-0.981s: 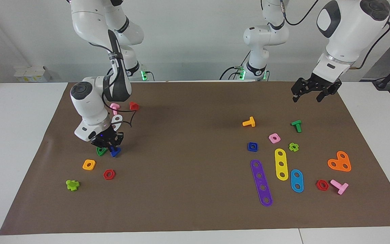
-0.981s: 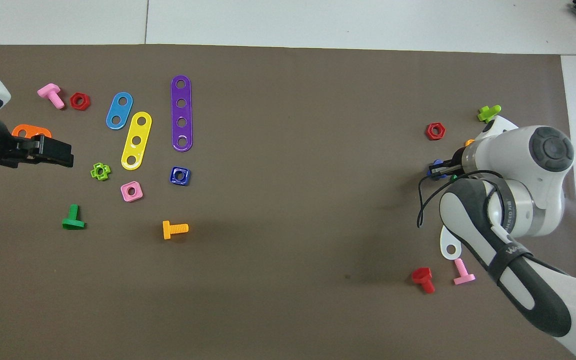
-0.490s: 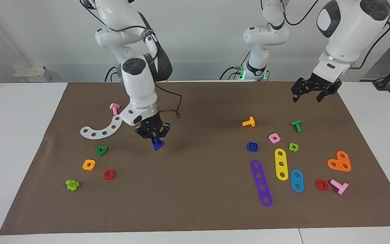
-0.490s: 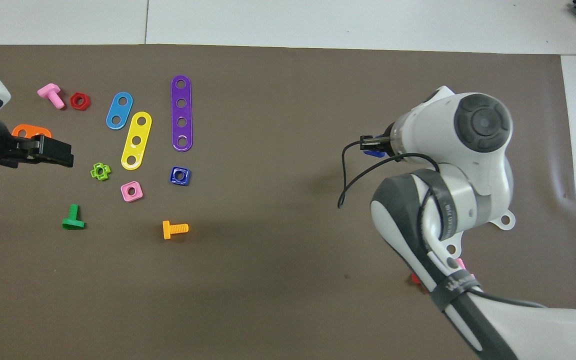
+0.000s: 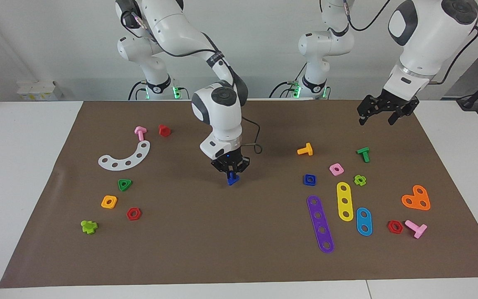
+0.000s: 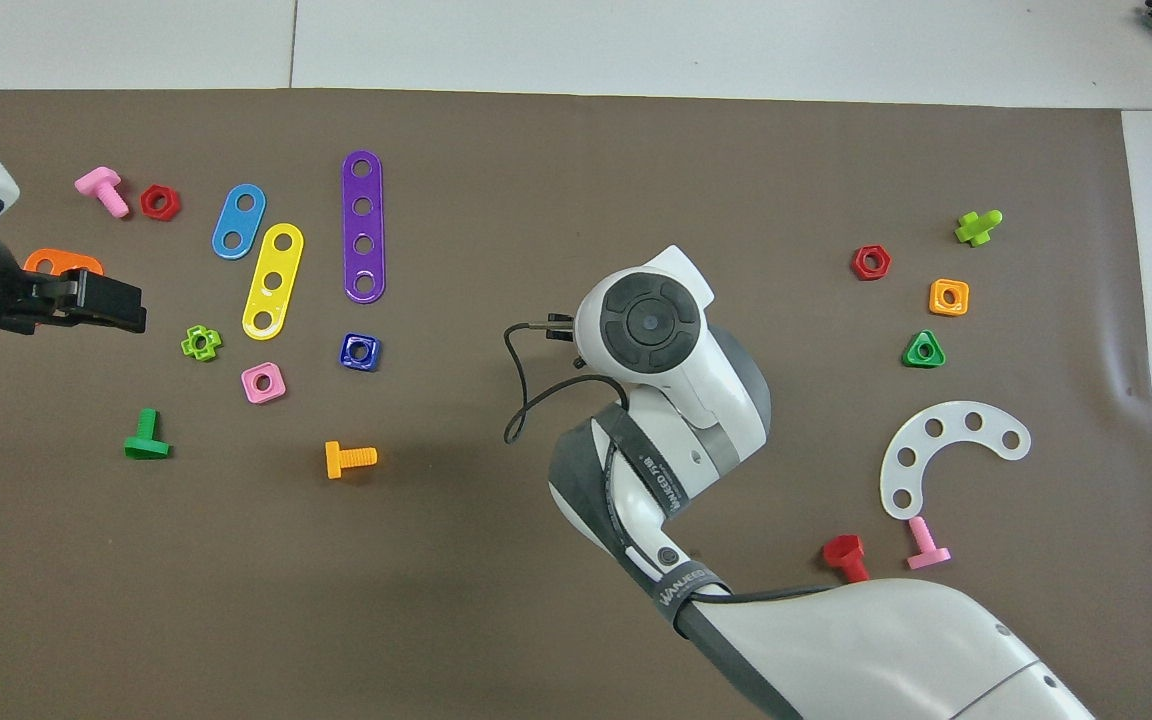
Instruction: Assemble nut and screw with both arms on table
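Toward the right arm's end lie a white curved strip [image 5: 125, 158], a green triangular nut [image 5: 125, 184] and an orange square nut [image 5: 109, 202]. Toward the other end, purple [image 5: 320, 224], yellow [image 5: 345, 201] and blue [image 5: 364, 221] strips are laid side by side, apparently flat.

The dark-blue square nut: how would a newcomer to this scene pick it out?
On the brown mat, look in the cluster of toy parts at the left arm's end. The small dark-blue square plastic nut lies flat just nearer to the robots than the long purple four-hole strip. The pink square nut beside it shares its shape; only this one is blue.
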`<control>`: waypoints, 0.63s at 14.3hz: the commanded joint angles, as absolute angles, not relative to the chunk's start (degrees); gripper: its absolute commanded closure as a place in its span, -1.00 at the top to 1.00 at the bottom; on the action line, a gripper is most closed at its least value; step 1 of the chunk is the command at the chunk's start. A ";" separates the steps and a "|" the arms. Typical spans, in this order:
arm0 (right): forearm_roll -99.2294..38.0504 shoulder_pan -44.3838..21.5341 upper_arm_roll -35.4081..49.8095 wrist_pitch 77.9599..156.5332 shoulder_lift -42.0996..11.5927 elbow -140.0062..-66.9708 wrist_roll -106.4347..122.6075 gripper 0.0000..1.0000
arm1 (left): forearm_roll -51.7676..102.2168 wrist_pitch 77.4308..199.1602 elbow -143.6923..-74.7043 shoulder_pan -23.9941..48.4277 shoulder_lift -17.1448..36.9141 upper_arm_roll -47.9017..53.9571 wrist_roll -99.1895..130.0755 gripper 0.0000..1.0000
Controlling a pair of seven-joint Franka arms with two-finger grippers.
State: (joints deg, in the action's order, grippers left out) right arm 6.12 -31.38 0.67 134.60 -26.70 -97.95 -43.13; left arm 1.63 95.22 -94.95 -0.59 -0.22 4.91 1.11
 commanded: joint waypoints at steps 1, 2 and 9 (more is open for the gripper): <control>8.17 -31.29 0.44 137.80 -28.82 -96.24 -45.79 -1.00 | 1.05 99.04 -99.65 -1.67 -2.63 5.45 0.70 1.00; 8.35 -31.29 0.44 138.33 -29.18 -96.33 -46.14 -1.00 | 1.05 99.49 -99.93 -1.50 -2.64 5.45 0.53 1.00; 8.44 -31.20 0.44 138.25 -29.88 -97.29 -46.49 -0.50 | 1.05 103.61 -99.32 0.97 3.33 5.89 0.62 0.98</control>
